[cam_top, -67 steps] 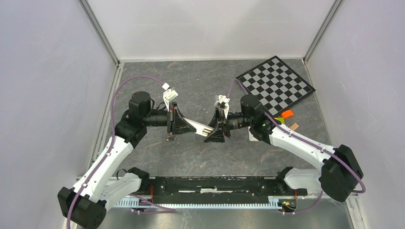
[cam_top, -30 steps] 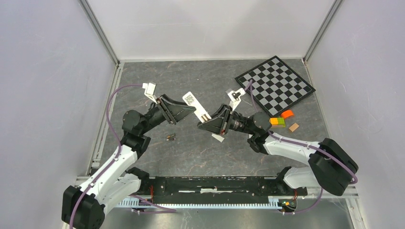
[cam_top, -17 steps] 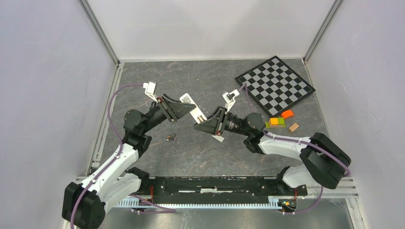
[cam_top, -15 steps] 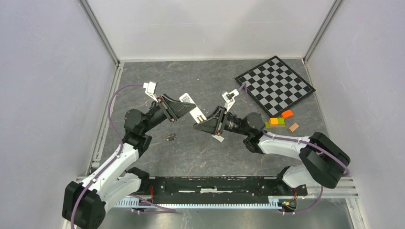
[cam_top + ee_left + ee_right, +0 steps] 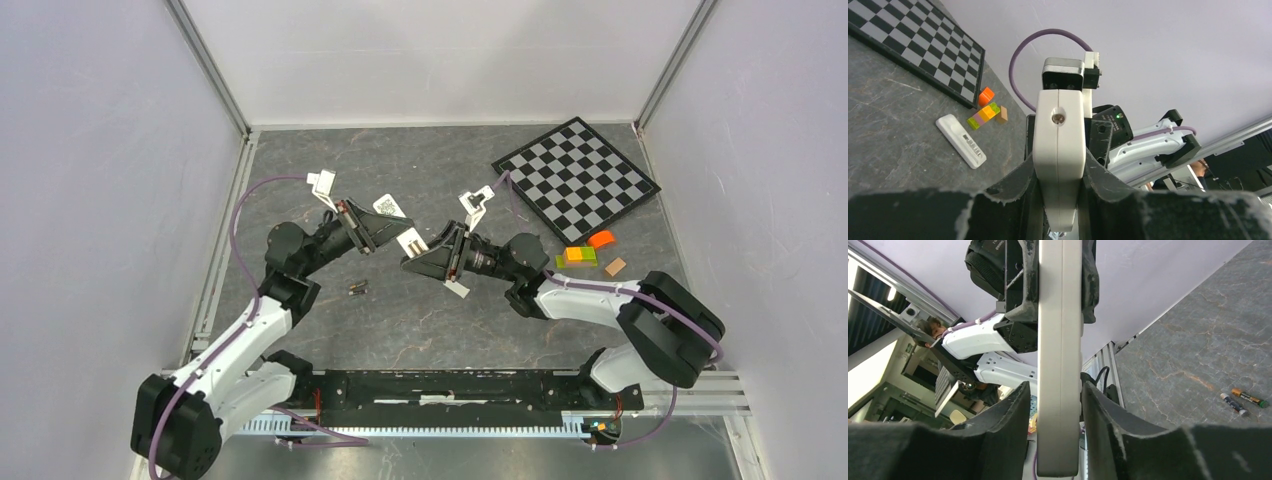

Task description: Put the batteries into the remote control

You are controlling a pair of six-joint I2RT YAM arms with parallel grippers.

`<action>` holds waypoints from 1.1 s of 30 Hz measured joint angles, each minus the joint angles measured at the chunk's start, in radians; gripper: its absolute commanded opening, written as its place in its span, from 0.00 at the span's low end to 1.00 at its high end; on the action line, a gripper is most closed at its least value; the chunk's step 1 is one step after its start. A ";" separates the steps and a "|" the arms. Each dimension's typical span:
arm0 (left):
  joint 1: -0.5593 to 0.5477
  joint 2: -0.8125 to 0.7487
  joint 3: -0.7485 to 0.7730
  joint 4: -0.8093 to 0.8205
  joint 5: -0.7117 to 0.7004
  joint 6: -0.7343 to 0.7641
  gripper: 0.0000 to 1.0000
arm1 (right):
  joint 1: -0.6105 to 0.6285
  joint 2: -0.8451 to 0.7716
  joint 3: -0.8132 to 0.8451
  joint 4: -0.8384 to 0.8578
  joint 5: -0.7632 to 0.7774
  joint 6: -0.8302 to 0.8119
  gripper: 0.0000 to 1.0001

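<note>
Clamped remote [image 5: 410, 240] in left hand | spotted batteries [image 5: 356, 289] on tabletop [image 5: 400, 325]: tiny, hard, probably roll-prone | judged mid-barrel pinch safest

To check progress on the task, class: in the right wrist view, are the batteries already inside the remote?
No: both batteries lie loose on the table, apart from the remote.

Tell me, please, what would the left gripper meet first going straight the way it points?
Most likely the right gripper, which faces the left gripper along the white remote the left one clamps; the gap between them is unclear.
</note>
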 measured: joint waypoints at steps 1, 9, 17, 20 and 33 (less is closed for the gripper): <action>-0.001 -0.005 0.008 -0.027 -0.003 0.014 0.02 | 0.000 0.000 0.000 -0.006 0.002 -0.007 0.67; -0.008 -0.119 0.187 -0.592 -0.275 0.294 0.02 | 0.000 -0.113 -0.002 -0.270 0.094 -0.242 0.78; -0.007 -0.200 0.307 -1.059 -0.780 0.500 0.02 | 0.027 -0.073 0.076 -0.613 0.266 -0.524 0.49; -0.007 -0.231 0.315 -1.167 -0.899 0.539 0.02 | 0.081 0.055 0.218 -0.729 0.336 -0.600 0.49; -0.007 -0.358 0.402 -1.326 -1.106 0.610 0.02 | 0.275 0.523 0.682 -1.020 0.536 -0.738 0.44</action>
